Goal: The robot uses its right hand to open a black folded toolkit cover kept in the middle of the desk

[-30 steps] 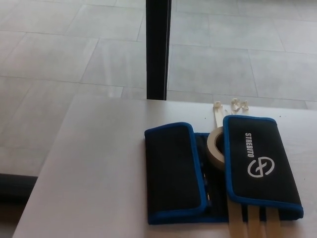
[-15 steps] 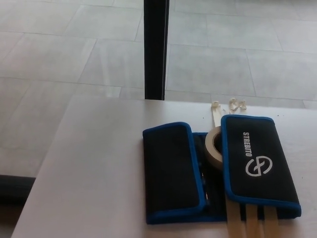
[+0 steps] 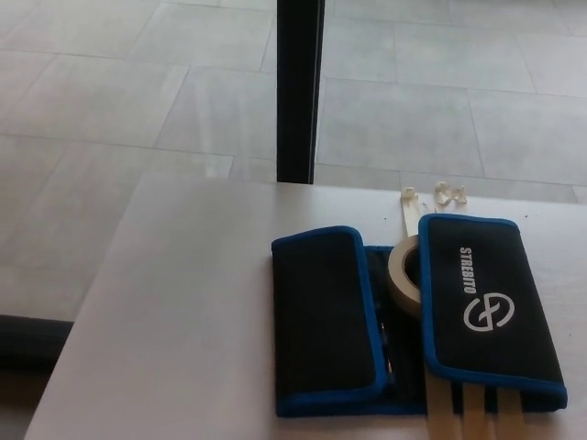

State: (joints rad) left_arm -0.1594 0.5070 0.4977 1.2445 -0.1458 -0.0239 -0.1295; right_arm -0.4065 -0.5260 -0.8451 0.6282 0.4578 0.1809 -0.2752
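Note:
The black toolkit cover (image 3: pixel 404 321) with blue trim lies on the white desk (image 3: pixel 183 312), right of centre. Its left flap (image 3: pixel 326 316) and right flap (image 3: pixel 481 307) are both folded inward, leaving a narrow gap between them. The right flap carries a white logo and lettering. A roll of beige tape (image 3: pixel 404 275) peeks out of that gap, partly under the right flap. Neither of my hands shows in the head view.
Beige strips (image 3: pixel 468 417) stick out from under the cover at the desk's near edge, and one runs past its far edge. Small pale clips (image 3: pixel 445 192) lie near the desk's far edge. A black post (image 3: pixel 298 92) stands behind the desk, on a tiled floor.
The whole picture has shifted slightly, so the camera moved. The cover, tape and strips keep their places on the desk.

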